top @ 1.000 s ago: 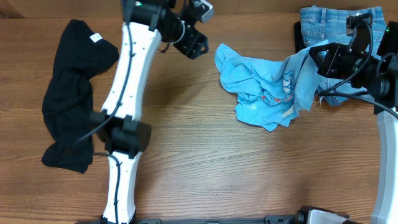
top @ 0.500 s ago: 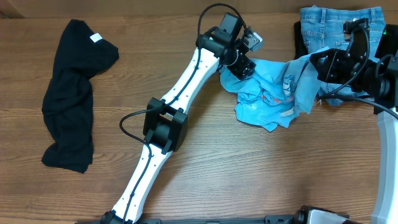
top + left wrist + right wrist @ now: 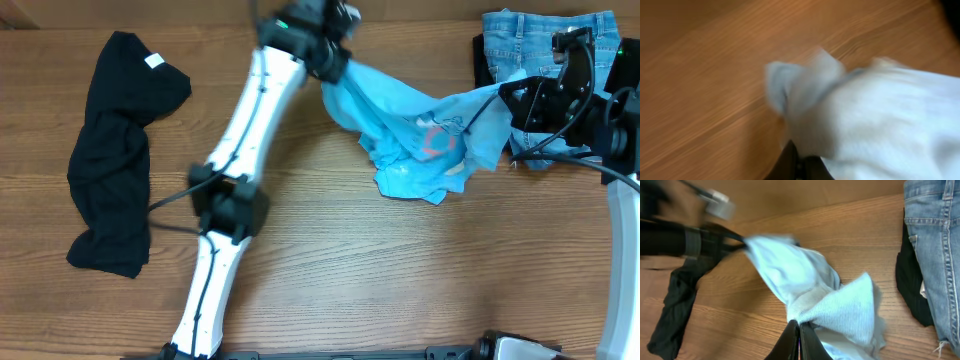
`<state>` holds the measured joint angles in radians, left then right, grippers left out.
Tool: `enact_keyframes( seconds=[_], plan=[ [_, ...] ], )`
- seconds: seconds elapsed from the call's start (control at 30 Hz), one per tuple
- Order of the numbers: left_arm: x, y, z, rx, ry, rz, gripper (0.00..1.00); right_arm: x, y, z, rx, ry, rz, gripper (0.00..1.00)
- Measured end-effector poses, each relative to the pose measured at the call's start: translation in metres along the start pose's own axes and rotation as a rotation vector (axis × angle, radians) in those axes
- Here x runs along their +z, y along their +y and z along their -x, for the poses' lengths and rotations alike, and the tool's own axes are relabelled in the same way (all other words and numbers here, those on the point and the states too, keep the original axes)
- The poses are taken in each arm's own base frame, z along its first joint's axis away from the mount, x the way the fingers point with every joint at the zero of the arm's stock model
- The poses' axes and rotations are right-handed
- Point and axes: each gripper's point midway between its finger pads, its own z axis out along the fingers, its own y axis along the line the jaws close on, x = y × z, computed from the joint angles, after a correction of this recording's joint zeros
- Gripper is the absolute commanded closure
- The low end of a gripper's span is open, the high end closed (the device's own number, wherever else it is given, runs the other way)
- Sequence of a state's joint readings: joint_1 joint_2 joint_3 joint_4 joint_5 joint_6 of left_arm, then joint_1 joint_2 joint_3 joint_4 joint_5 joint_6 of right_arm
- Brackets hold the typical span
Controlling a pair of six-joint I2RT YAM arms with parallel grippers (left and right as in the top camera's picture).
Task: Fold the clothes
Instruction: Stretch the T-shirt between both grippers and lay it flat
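Since half a second ago the left gripper [image 3: 333, 68] has travelled toward the far edge and to its left, taking one corner of the T-shirt [image 3: 420, 140] with it. The garment, then a heap, is now drawn out into a loose band. The right gripper [image 3: 507, 102] has hardly shifted.

Jaws: the left jaws are closed on a bunched corner of the T-shirt. The right wrist view confirms this; the left wrist view is motion-blurred. The right jaws are pinched together on a gathered fold at the opposite end.

Location: the T-shirt hangs between the two grippers, its lower middle sagging onto the table [image 3: 330, 300] right of centre. Its right end is close to the shorts [image 3: 545, 30]; whether it touches them cannot be told. The black shirt [image 3: 110, 160] lies crumpled at the left side, well apart, with its neck tag [image 3: 155, 60] showing.

Handling, as judged: the T-shirt is thin, light and wholly limp, and will sag and twist wherever unsupported. Both holds are on bunches, not clean edges, so it will likely not spread flat as held. The two shoulders or two hem corners would be better holds. The black shirt appears equally limp.

Surface and room: the wood-grain table is flat and seemingly smooth enough for cloth to slide. Bare wood at centre and near edge gives room to lay the garment out. The shorts crowd the right gripper, and snagging them is a risk.
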<state>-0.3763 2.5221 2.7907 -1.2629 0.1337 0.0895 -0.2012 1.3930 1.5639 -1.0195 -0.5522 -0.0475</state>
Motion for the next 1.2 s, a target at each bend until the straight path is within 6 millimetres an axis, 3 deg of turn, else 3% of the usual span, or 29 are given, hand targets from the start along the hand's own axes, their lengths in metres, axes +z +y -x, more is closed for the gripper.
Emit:
enact_keyframes(
  seconds=[0.03,0.13,0.17,0.23,0.33,0.47,0.57,0.67,0.77,0.83,0.97,1.03,1.07,1.13,1.2],
  plan=[
    [-0.044,0.003,0.01,0.01,-0.048,0.012,0.96,-0.007,0.005,0.0,-0.006,-0.008,0.003,0.96],
    [-0.211,0.003,0.037,0.053,-0.299,0.1,0.96,-0.044,0.031,0.01,-0.052,-0.076,0.012,0.96],
    [-0.257,0.001,0.031,0.061,-0.346,0.148,0.96,-0.066,0.045,0.017,-0.082,-0.119,0.011,0.96],
    [-0.328,-0.001,0.012,0.068,-0.421,0.232,0.96,-0.105,0.07,0.023,-0.128,-0.189,0.013,0.96],
    [-0.403,-0.004,-0.021,0.057,-0.502,0.314,0.96,-0.155,0.099,0.019,-0.177,-0.268,-0.002,0.96],
    [-0.485,-0.019,-0.07,0.055,-0.626,0.35,0.96,-0.197,0.119,-0.002,-0.192,-0.305,-0.039,0.96],
    [-0.519,-0.027,-0.096,0.055,-0.693,0.358,0.96,-0.218,0.128,-0.01,-0.206,-0.338,-0.061,0.96],
    [-0.515,-0.027,-0.098,0.055,-0.671,0.356,0.96,-0.218,0.127,-0.007,-0.207,-0.344,-0.071,0.96],
    [-0.475,-0.018,-0.079,0.052,-0.568,0.347,0.94,-0.213,0.122,0.012,-0.223,-0.373,-0.08,0.96],
    [-0.433,-0.009,-0.061,0.053,-0.473,0.337,0.94,-0.201,0.114,0.028,-0.222,-0.374,-0.08,0.96],
    [-0.342,0.016,-0.005,0.062,-0.38,0.338,0.96,-0.132,0.074,0.102,-0.229,-0.38,-0.07,0.96],
    [-0.303,0.041,0.04,0.048,-0.447,0.367,0.96,-0.072,0.044,0.148,-0.254,-0.406,-0.03,0.96],
    [-0.277,0.063,0.064,0.031,-0.487,0.391,0.96,-0.035,0.026,0.171,-0.269,-0.428,0.0,0.96],
    [-0.256,0.086,0.083,0.017,-0.533,0.395,0.96,-0.011,0.016,0.194,-0.284,-0.492,0.04,0.96],
    [-0.258,0.104,0.092,0.005,-0.581,0.403,0.96,-0.008,0.018,0.207,-0.298,-0.543,0.065,0.96]
  ],
)
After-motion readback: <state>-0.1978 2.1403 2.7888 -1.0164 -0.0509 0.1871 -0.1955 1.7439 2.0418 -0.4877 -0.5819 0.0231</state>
